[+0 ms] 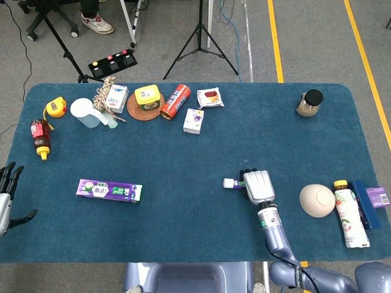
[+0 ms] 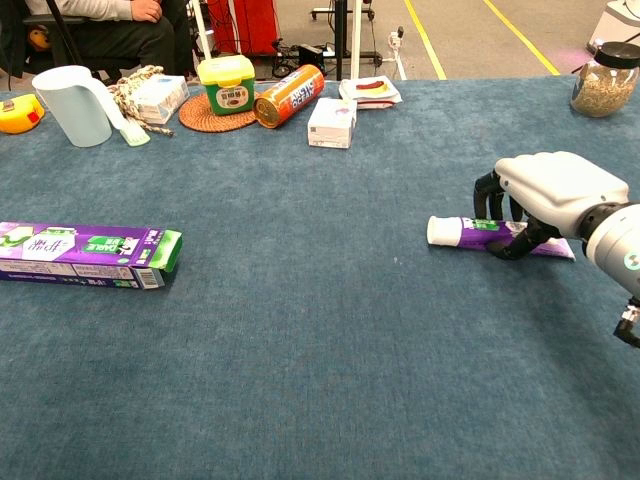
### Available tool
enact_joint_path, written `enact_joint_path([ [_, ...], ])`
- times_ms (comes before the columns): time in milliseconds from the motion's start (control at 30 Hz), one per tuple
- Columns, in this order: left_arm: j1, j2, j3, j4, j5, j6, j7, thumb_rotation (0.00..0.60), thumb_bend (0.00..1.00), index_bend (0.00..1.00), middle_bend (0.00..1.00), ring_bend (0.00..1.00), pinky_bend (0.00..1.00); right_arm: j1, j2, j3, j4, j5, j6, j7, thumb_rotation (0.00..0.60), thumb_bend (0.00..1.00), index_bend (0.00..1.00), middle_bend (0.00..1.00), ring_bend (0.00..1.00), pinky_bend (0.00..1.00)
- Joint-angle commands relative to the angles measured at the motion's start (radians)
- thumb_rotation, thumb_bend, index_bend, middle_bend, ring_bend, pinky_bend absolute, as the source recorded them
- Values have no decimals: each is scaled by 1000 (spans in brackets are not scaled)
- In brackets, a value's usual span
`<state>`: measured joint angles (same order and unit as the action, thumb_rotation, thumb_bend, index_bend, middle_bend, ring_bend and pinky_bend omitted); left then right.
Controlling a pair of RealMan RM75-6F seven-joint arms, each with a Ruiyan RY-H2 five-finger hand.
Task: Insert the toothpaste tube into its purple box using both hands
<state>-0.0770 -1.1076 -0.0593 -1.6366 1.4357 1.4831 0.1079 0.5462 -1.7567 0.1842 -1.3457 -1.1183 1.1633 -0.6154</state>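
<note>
The purple toothpaste tube (image 1: 230,182) (image 2: 465,232) lies on the blue table right of centre, its white cap pointing left. My right hand (image 1: 258,186) (image 2: 550,185) covers the tube's tail end, fingers curled down behind it and thumb against its near side, gripping it on the cloth. The purple box (image 1: 109,190) (image 2: 85,254) lies flat far to the left, its green-edged open end facing right toward the tube. My left hand (image 1: 7,195) hangs off the table's left edge with fingers spread and nothing in it; the chest view does not show it.
A beige bowl (image 1: 317,200), a lying bottle (image 1: 348,213) and a dark blue box (image 1: 368,201) sit right of my right hand. A white pitcher (image 1: 84,112), red can (image 1: 175,101), small cartons and a jar (image 1: 309,102) line the back.
</note>
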Motion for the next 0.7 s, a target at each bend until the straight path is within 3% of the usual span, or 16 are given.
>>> enact_joint_path([
  [33, 0, 0, -1, 0, -2, 0, 0, 600, 61, 0, 0, 0, 76, 4, 9, -8, -5, -36, 13, 18, 600, 485, 521, 534, 516, 659],
  [500, -45, 22, 0, -19, 37, -53, 3, 600, 61, 0, 0, 0, 76, 1, 117, -55, -153, -166, 52, 0, 600, 485, 521, 534, 517, 660],
  [700, -169, 83, 13, -56, 141, -205, 93, 600, 64, 0, 0, 0, 76, 14, 158, -62, -260, -181, 52, -98, 600, 486, 522, 534, 518, 660],
])
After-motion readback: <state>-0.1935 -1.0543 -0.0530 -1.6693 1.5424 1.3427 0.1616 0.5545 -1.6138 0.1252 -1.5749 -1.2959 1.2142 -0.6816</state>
